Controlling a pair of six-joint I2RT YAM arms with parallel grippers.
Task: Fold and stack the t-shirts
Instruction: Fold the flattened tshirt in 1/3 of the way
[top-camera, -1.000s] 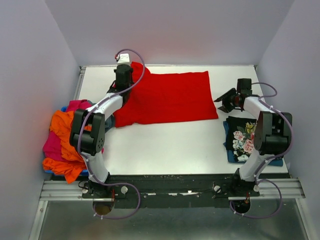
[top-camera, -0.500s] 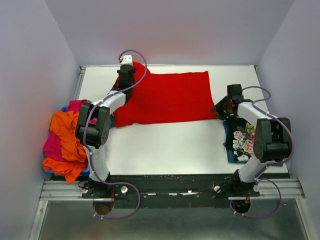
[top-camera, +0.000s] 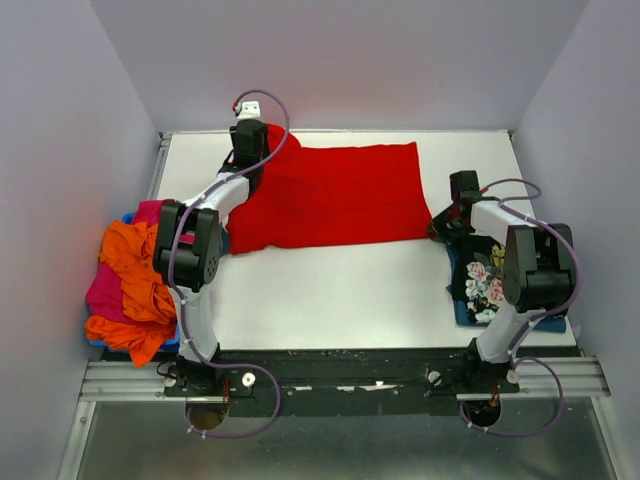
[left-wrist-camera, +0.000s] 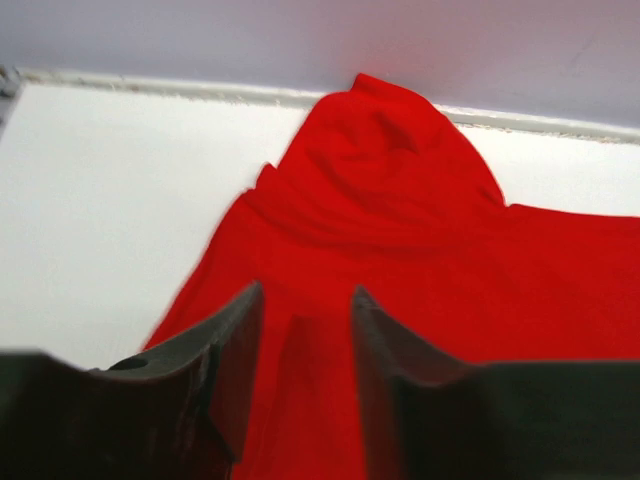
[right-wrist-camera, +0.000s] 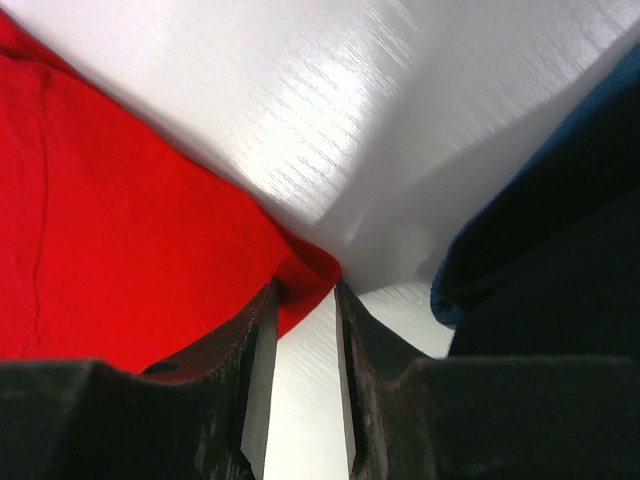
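On the table (top-camera: 330, 290), red t-shirt (top-camera: 340, 195) spread, left hand (left-wrist-camera: 305, 295) part-open above, right hand (right-wrist-camera: 305, 290) narrow at corner, floral stack (top-camera: 485, 280) beside

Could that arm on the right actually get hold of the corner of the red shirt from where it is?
Probably yes. The right hand is right at the red t-shirt corner, its fingers slightly apart. The floral t-shirt lies close beside the hand, out of the way.

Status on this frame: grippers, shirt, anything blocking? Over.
Left gripper open over red t-shirt, far left end. Right gripper open, narrow gap, at its near right corner. Shirt spread on table, left end bunched. Nothing in the way.
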